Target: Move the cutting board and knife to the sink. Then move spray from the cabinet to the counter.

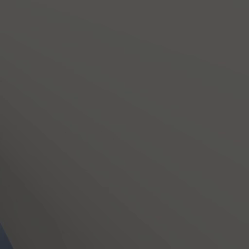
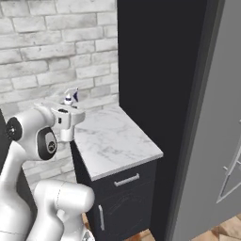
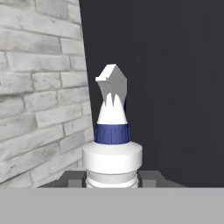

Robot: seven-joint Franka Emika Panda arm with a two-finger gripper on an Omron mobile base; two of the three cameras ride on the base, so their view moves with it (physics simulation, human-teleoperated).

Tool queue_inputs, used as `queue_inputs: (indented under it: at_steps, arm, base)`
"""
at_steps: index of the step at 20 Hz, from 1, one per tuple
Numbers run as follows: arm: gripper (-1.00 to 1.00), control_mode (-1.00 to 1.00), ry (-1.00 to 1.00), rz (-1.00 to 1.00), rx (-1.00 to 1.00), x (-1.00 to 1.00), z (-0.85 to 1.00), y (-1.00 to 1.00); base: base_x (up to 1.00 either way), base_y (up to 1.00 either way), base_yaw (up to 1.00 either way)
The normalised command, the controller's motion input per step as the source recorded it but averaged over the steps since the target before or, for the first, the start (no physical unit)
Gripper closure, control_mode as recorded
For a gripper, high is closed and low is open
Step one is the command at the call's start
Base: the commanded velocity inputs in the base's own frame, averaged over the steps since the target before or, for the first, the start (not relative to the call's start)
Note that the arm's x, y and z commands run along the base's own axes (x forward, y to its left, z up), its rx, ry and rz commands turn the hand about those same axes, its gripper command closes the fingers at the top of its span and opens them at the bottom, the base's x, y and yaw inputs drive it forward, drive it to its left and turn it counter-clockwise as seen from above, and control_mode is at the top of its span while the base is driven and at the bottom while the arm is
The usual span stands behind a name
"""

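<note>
We find the hand (image 2: 69, 104) clamped on the spray (image 3: 112, 144), white with a blue collar, no legible label; counter (image 2: 113, 141) at 5 o'clock of it

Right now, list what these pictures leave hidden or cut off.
- Left base view: a flat grey surface blocks the scene.
- Hand view: the spray is cut off below its shoulder by the picture's bottom band.
- Right base view: the gripper covers the spray; only the spray's nozzle shows.
- Right base view: the counter hides behind the arm leftward.
</note>
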Motion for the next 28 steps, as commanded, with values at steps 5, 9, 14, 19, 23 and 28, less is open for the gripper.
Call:
queue_inputs:
  at_steps: [5, 9, 14, 19, 23, 28]
  arm:
    - [1.00, -1.00, 0.00, -0.03, 0.00, 0.49, -0.28, 0.01]
    - [1.00, -1.00, 0.00, -0.11, 0.00, 0.42, -0.22, 0.00]
    - [1.00, -1.00, 0.00, -0.16, 0.00, 0.34, -0.11, 0.05]
    - [1.00, -1.00, -0.02, -0.11, 0.00, 0.26, -0.13, 0.03]
    - [1.00, -1.00, -0.05, -0.01, 0.00, 0.09, -0.10, 0.07]
    - [1.00, -1.00, -0.01, 0.00, 0.00, 0.00, -0.11, 0.10]
  base:
    - [0.00, 0.00, 0.00]
    - [0.00, 0.00, 0.00]
    - [0.00, 0.00, 0.00]
    - [0.00, 0.00, 0.00]
    - [0.00, 0.00, 0.00]
    - [0.00, 0.00, 0.00]
